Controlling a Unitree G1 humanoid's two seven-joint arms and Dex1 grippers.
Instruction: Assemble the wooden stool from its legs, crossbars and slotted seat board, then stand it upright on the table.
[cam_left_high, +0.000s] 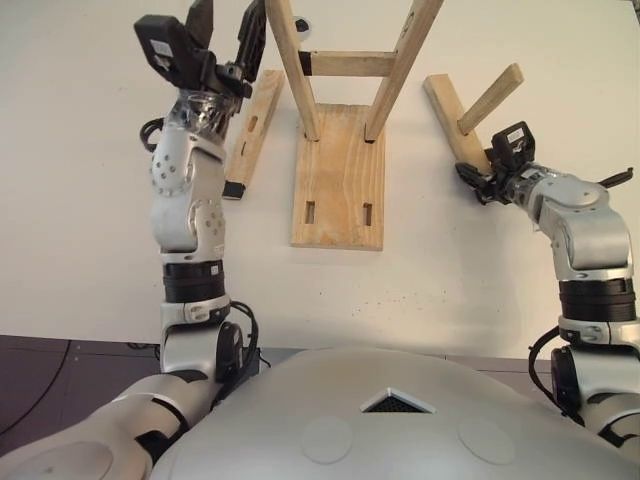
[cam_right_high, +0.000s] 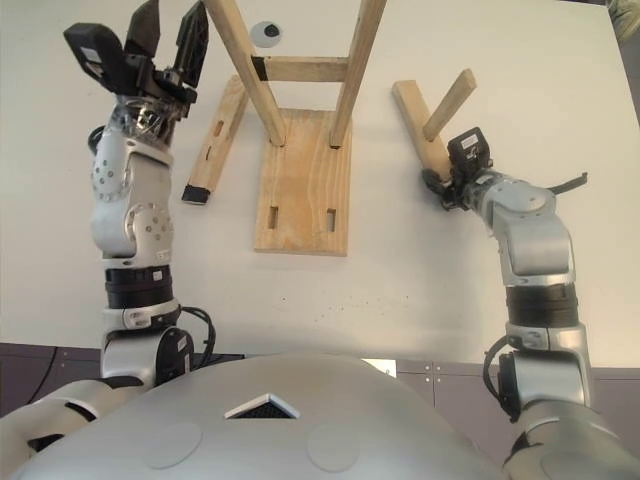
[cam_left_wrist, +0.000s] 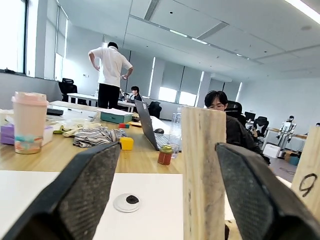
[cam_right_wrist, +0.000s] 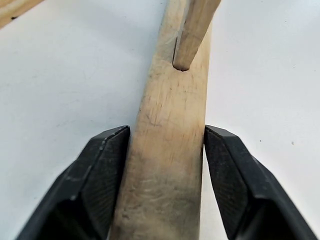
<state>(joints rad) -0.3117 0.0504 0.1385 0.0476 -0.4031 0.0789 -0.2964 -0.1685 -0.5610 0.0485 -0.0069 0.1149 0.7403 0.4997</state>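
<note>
The tops of the two standing legs are cut off at the picture edge. The left claw is up high and wide open, with one standing leg beyond its fingertips, not squeezed. The right claw is clamped on a lying leg on the table, and a crossbar is stuck in it. There are four legs. Two stand in the one seat board, joined by a second crossbar, and a spare leg lies flat to the left of the board
</note>
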